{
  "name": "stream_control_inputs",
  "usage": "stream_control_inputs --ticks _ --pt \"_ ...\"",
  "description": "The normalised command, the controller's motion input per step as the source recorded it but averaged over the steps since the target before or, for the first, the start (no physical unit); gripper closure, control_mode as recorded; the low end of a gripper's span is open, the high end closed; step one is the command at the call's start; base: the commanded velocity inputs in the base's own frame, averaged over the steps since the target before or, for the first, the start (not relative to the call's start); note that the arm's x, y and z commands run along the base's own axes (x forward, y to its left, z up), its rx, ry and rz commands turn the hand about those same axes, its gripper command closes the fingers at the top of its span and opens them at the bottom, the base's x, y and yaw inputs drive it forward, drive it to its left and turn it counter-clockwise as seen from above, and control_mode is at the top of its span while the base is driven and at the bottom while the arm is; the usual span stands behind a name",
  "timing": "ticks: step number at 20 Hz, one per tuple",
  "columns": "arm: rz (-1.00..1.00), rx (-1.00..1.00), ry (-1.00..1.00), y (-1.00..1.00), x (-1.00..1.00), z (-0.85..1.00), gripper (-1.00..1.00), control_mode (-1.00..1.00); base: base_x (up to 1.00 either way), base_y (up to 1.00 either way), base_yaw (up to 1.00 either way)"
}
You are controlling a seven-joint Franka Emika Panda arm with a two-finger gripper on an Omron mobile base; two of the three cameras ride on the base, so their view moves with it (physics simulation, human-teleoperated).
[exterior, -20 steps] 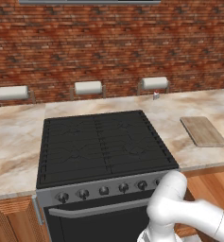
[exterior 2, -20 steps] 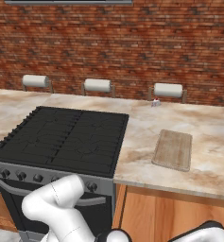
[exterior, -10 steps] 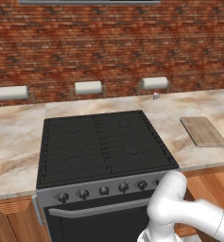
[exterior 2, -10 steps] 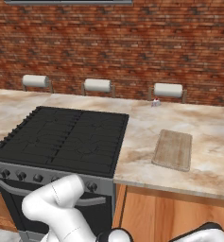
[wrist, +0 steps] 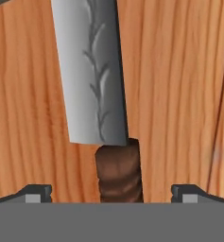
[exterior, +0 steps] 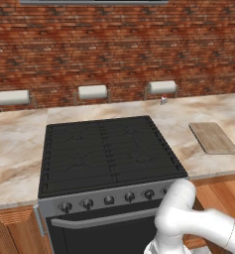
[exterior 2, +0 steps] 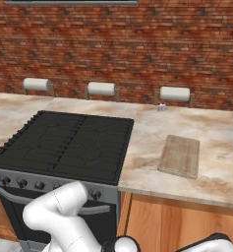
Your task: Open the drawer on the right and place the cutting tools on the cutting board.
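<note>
In the left base view no writing or brand mark can be read anywhere. One black stove (exterior: pixel 106 154) sits in the beige marbled countertop (exterior: pixel 15 149), with a row of round knobs (exterior: pixel 109 200) along its grey front; six can be counted before the white arm (exterior: pixel 188 223) covers the rest, and a grey bar handle (exterior: pixel 99 220) runs below them. Three paper towel rolls (exterior: pixel 92 92) hang in a line on the brick wall (exterior: pixel 114 44). One light-tan cutting board (exterior: pixel 213 138) lies flat on the counter right of the stove, and a single tiny pale object (exterior: pixel 163 100), too small to identify, stands near the wall under the third roll. In the right base view the same three rolls (exterior 2: pixel 101 88), the one stove (exterior 2: pixel 64 145) and the one cutting board (exterior 2: pixel 180 155) appear again, the board well apart from the stove's edge; orange-brown cabinet fronts (exterior 2: pixel 172 226) run beneath the counter. The hand view looks close onto orange wood grain (wrist: pixel 189 94), where one knife (wrist: pixel 99 104) lies: a grey blade with a leafy etched line, no lettering, and a dark brown ridged handle. The gripper (wrist: pixel 111 194) has its two dark fingertips (wrist: pixel 35 193) spread wide, one on either side of the handle, neither touching it.
</note>
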Motion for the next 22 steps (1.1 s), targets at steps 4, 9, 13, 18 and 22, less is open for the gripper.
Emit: stream_control_inputs --ticks 4,9,13,18,22 --pt "0.00 0.00 0.02 0.00 0.00 -0.32 -1.00 -1.00 0.00 0.00 0.00" --pt "0.00 0.00 0.00 0.00 0.00 -0.30 1.00 -1.00 0.00 0.00 0.00" --pt "0.00 0.00 0.00 0.00 -0.01 -0.18 1.00 -1.00 0.00 0.00 0.00" --pt "0.00 0.00 0.00 0.04 -0.21 0.02 1.00 -1.00 0.00 0.00 0.00" --pt "0.00 0.00 -0.08 0.29 -0.34 0.81 1.00 -1.00 0.00 0.00 0.00"
